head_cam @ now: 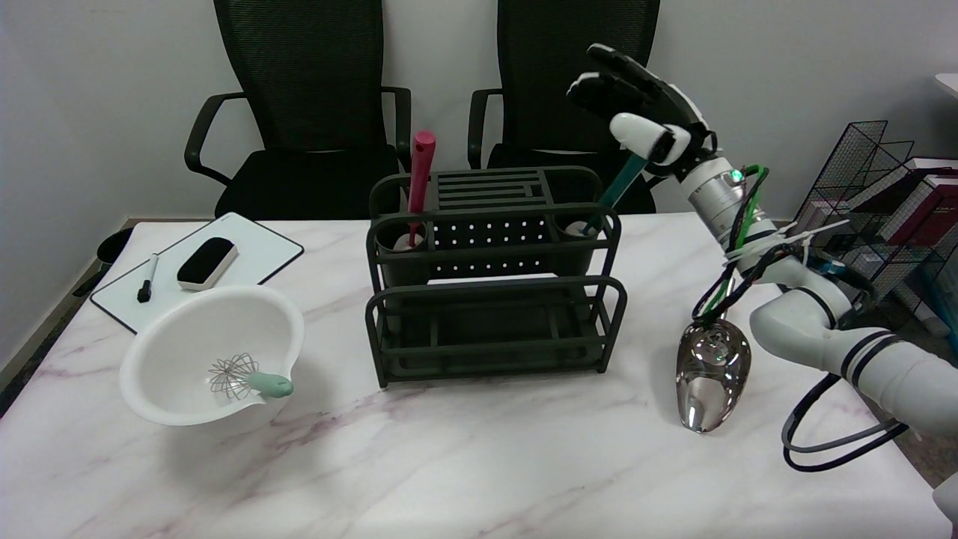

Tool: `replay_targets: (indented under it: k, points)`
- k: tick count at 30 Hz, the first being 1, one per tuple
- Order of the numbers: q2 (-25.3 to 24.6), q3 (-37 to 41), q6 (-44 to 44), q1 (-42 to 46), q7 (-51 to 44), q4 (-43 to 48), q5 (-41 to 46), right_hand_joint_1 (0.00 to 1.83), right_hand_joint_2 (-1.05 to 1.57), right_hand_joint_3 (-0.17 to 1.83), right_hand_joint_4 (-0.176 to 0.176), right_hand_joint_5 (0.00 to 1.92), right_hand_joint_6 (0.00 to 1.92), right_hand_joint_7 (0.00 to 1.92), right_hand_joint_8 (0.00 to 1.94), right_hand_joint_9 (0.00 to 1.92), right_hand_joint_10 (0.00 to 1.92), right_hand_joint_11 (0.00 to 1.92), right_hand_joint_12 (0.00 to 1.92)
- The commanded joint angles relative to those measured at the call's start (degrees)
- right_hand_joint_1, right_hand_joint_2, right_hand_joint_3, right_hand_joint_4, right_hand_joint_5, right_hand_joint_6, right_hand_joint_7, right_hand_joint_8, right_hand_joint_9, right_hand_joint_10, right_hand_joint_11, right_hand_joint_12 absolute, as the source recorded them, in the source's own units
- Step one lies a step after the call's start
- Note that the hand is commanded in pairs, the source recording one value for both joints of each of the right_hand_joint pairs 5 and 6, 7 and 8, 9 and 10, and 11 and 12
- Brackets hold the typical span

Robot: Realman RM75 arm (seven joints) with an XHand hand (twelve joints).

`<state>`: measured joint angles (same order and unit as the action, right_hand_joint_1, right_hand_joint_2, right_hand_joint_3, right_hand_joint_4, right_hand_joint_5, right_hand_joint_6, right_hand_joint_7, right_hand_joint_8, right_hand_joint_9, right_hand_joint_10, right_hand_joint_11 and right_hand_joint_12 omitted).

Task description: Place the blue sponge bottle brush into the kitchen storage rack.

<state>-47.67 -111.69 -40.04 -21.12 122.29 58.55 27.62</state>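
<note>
The dark green storage rack [494,329] stands mid-table. The blue sponge bottle brush [620,187] sits with its head down in the rack's right rear cup, and its teal handle leans up to the right. My right hand [644,105] hovers at the top of that handle with its fingers stretched out and apart. The handle's upper end is hidden behind the hand, so I cannot tell whether the thumb touches it. A red-handled brush [419,176] stands in the left rear cup.
A shiny metal scoop [711,374] lies right of the rack under my forearm. A white bowl [179,389] with a whisk [247,378] sits front left, behind it a whiteboard [254,251] with eraser and marker. A wire basket [861,195] stands far right.
</note>
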Motion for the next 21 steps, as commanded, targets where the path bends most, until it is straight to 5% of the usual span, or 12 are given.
replay_targets:
  k: [1, 9, 17, 21]
  points:
    - [-0.3, 7.7, -17.4, 7.2, -0.6, -7.7, 0.2, 1.18, -0.61, 1.04, 0.000, 0.01, 0.01, 0.38, 0.38, 0.38, 0.38, 0.35, 0.35]
    - [-1.0, 14.1, -21.0, 15.5, -0.6, -8.1, 0.4, 1.10, -0.62, 0.76, 0.000, 0.00, 0.00, 0.17, 0.17, 0.22, 0.22, 0.25, 0.25]
    - [-2.1, 15.5, -21.4, 20.3, -0.6, -11.2, 1.9, 1.11, -0.54, 0.70, 0.000, 0.00, 0.00, 0.16, 0.16, 0.20, 0.20, 0.24, 0.24]
    - [-4.2, 15.5, -24.4, 21.0, -0.6, -15.7, 3.4, 1.14, -0.45, 0.75, 0.000, 0.00, 0.00, 0.33, 0.33, 0.34, 0.34, 0.31, 0.31]
